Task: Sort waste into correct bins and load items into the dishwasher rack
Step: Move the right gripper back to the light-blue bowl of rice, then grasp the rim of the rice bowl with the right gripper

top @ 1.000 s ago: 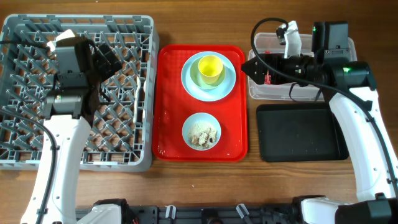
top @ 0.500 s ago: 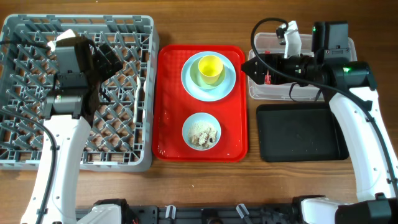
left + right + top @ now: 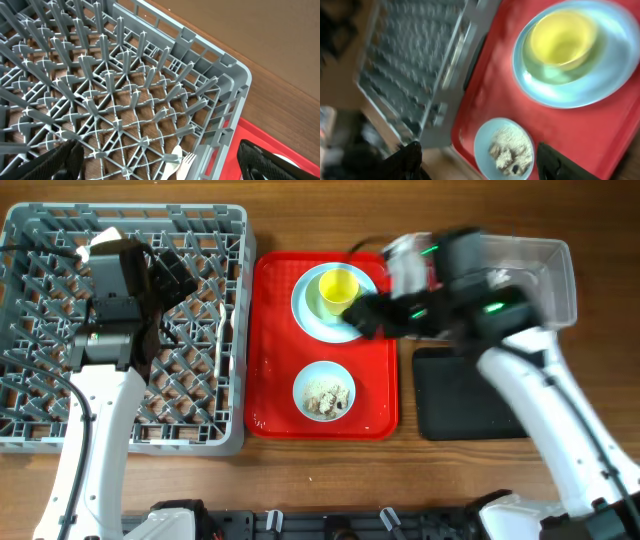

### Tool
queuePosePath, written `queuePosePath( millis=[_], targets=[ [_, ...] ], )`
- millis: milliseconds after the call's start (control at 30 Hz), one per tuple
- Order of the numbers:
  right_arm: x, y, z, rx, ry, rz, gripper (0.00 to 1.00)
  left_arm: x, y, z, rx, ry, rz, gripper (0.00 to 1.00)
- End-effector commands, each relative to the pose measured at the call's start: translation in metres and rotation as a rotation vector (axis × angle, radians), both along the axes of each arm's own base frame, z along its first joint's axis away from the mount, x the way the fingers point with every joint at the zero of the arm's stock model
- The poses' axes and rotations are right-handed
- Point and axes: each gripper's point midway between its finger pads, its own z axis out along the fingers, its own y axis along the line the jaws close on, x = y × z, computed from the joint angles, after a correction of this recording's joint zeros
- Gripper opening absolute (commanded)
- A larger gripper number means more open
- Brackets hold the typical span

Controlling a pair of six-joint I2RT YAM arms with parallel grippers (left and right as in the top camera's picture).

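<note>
The grey dishwasher rack [image 3: 40, 435] fills the left of the table. My left gripper [image 3: 165, 275] hangs open over its right part, holding nothing. In the left wrist view the white spoon [image 3: 172, 161] and fork [image 3: 186, 162] lie in the rack [image 3: 235, 75] between the open fingers of the left gripper [image 3: 162, 165]. My right gripper [image 3: 365, 315], blurred, is over the red tray beside the pale blue plate [image 3: 320, 320] and yellow cup [image 3: 337, 290]. Its wrist view shows the right gripper [image 3: 482, 162] open above the small blue bowl [image 3: 506, 150] of beige food scraps [image 3: 507, 150].
The flat red serving tray [image 3: 275, 330] sits in the middle with the bowl [image 3: 323, 390] on its near half. A clear tub [image 3: 545, 275] stands at the back right, a black tray [image 3: 470, 395] in front of it. The right arm crosses both bins.
The right arm has swung left from the clear tub to over the red tray, and its jaws have narrowed a little. The left arm has not moved.
</note>
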Motion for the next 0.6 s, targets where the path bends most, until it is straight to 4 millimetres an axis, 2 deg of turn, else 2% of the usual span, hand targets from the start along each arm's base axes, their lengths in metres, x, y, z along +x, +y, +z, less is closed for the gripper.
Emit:
queuePosePath(
  millis=[0, 133, 233, 367, 467, 567],
  targets=[
    [-0.028, 0.026, -0.050, -0.318, -0.063, 0.038, 0.73, 0.001, 0.001, 0.008, -0.015, -0.023, 0.008, 1.00],
    [-0.051, 0.051, -0.089, -0.534, -0.132, 0.127, 0.71, 0.001, 0.001, 0.008, -0.015, -0.023, 0.008, 1.00],
    [-0.060, 0.061, -0.120, -0.599, -0.091, 0.180, 0.67, 0.001, 0.001, 0.008, -0.015, -0.023, 0.008, 1.00],
    [-0.064, 0.062, -0.156, -0.654, -0.014, 0.213, 0.64, 0.001, 0.001, 0.008, -0.015, -0.023, 0.007, 1.00],
    [-0.077, 0.080, -0.179, -0.596, 0.056, 0.322, 0.64, 0.001, 0.001, 0.008, -0.015, -0.023, 0.008, 1.00],
    [-0.070, 0.078, -0.187, -0.627, 0.040, 0.304, 0.45, 0.001, 0.001, 0.008, -0.015, -0.023, 0.008, 1.00]
  ],
)
